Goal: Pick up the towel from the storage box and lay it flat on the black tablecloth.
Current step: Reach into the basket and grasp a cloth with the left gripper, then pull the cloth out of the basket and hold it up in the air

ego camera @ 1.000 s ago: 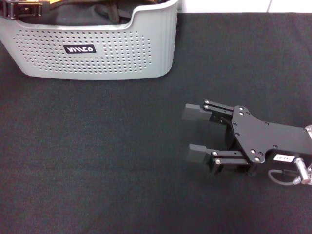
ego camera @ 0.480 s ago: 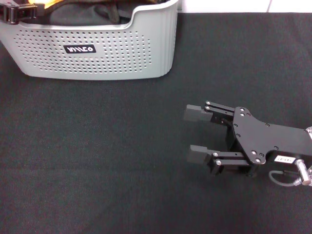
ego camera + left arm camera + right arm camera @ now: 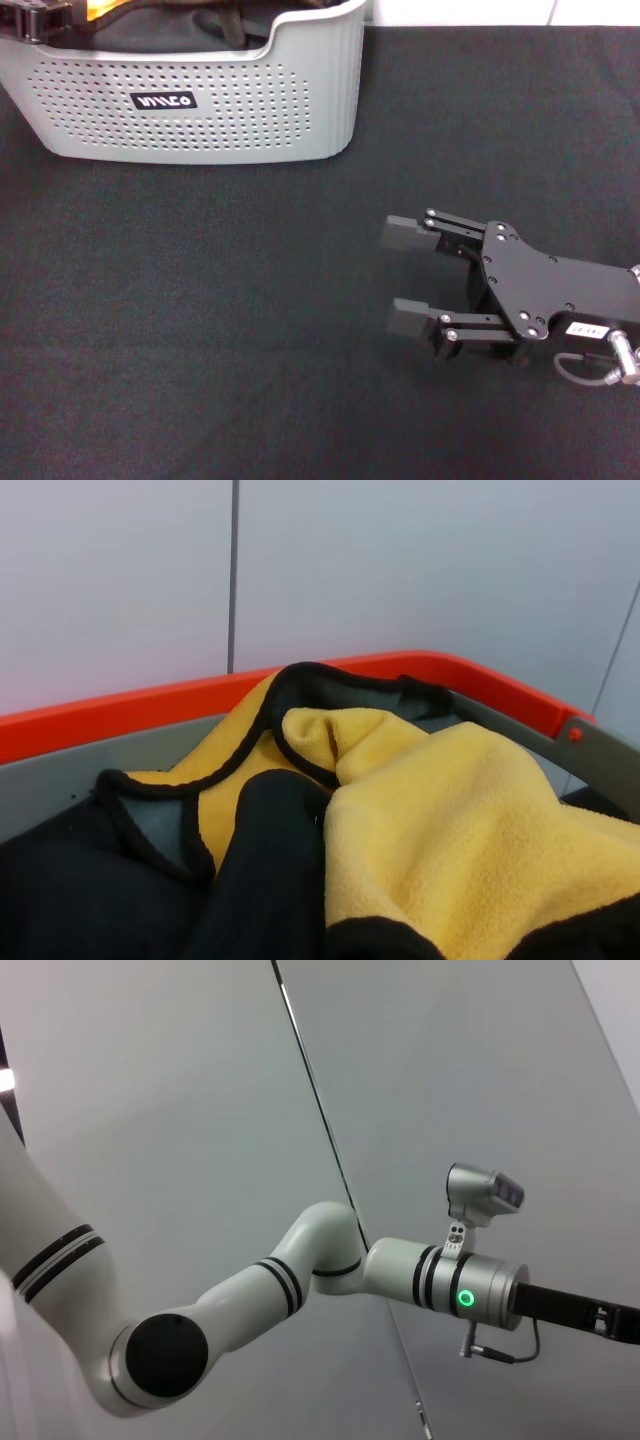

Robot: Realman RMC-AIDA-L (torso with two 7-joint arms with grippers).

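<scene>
Left wrist view shows the towel bunched inside the storage box, yellow side up. You can't tell the left gripper's jaws; pinch one hemmed edge. Right gripper idles wide over the black tablecloth.

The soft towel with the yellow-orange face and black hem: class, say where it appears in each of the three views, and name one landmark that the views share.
Head view: a sliver of the yellow-orange towel at the top left, inside the light grey perforated storage box.
Left wrist view: the towel fills the lower middle, crumpled.
Right wrist view: not in it.
Shared landmark: the towel's black hem, seen in the head and left wrist views.
</scene>
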